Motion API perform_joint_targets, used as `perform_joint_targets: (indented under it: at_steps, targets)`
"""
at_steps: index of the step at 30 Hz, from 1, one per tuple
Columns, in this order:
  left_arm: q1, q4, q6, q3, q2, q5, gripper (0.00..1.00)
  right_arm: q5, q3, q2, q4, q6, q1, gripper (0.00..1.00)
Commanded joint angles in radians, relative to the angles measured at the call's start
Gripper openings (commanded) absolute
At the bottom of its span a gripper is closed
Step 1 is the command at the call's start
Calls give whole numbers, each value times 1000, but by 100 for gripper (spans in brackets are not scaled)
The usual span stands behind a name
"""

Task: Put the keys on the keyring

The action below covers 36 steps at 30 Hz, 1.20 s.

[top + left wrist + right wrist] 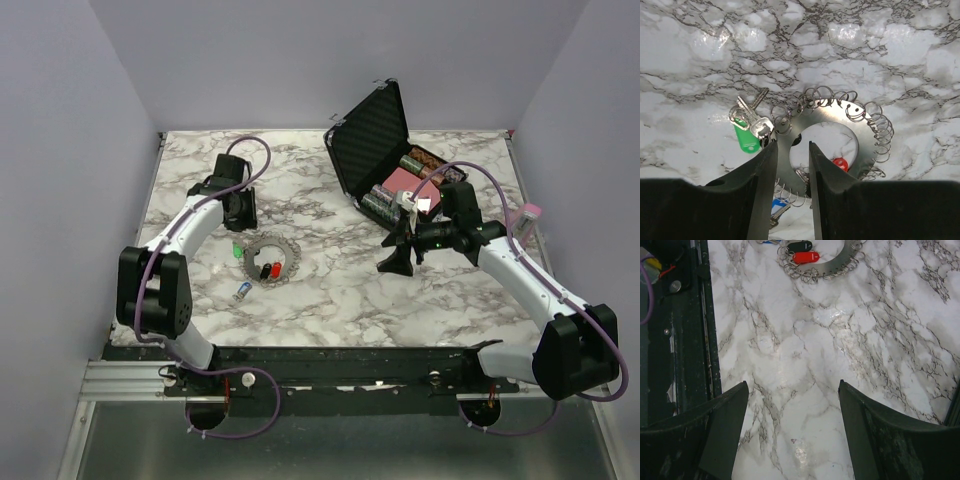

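The keyring (270, 258) is a flat silver ring plate (865, 145) with several wire loops round its edge, lying on the marble table. A silver key (751, 116) with a green tag (746, 139) lies at its left edge. A red-headed key (840, 163) and a black-headed key (265, 270) lie in its middle hole, and both show in the right wrist view, red (805, 257) and black (800, 246). My left gripper (792, 145) hovers by the plate's back-left rim, open, gripping nothing. My right gripper (792, 385) stands wide open over bare marble.
A small blue-and-white piece (243, 292) lies near the plate's front left. An open black hard case (368, 135) with several items stands at the back right. A pink-and-white object (528, 222) sits by the right arm. The table's dark front rail (695, 340) runs along the near edge.
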Motion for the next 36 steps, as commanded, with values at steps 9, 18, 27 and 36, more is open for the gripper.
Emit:
perform_joint_targets:
  at_steps: [9, 18, 27, 36]
  targets:
    - [0, -28, -69, 44, 93, 61, 38, 5, -5, -9, -8, -7, -6, 81]
    - [-30, -185, 109, 186, 195, 81, 36, 8, -6, -9, -9, -9, -4, 81]
    - [-96, -229, 155, 151, 173, 8, 36, 11, -6, -10, -8, -9, -4, 81]
    - [-87, 84, -96, -314, -188, 73, 36, 2, -5, -9, -15, -12, -4, 81]
